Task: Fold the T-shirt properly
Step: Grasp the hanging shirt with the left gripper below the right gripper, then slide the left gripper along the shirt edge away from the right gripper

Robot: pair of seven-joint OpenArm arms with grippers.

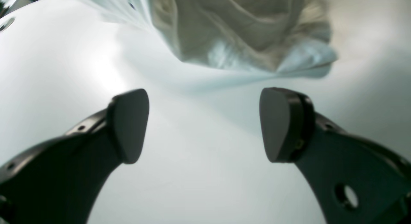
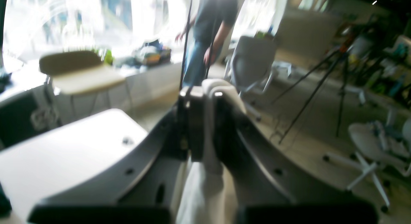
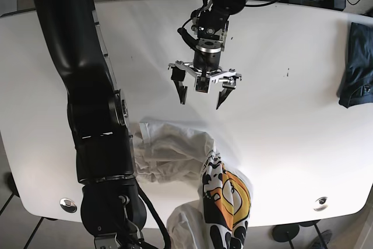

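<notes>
Up close in the left wrist view, the left gripper has its two dark pads spread wide with nothing between them, just bare glossy white table underneath. The crumpled white T-shirt sits ahead of the pads, apart from them, near the top of the frame. Can't read any print from here, it's too soft.

Over in the right wrist view, which is pretty blurry, the right gripper is clamped tight on a strip of white fabric that pokes up over the fingertips and runs down between the jaws. This view also catches the room: a person in a dark shirt and jeans, grey office chairs and a tripod.

From the base view you get the whole layout. The shirt is bunched at the near table edge, below the left gripper, with an orange, black and white graphic on the part held up off the table by the right gripper; no legible writing. A dark blue garment lies at the table's edge, well apart. The right gripper itself is hidden here.
</notes>
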